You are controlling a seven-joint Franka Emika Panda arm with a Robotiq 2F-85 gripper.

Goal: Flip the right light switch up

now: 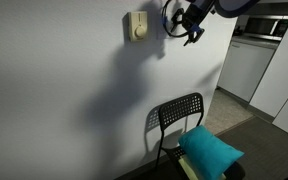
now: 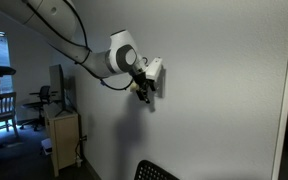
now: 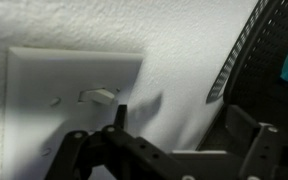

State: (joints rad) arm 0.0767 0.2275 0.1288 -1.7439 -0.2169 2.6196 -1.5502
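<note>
Though small, right light switch — white, protruding.

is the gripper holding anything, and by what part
Nothing is held: in the wrist view the gripper sits just below a toggle on the wall plate, not gripping it.

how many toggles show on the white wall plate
1 in the wrist view: a small white toggle near the middle of the white square wall plate, above the black hand. The hand covers the plate's lower part, so another may be hidden.
</note>
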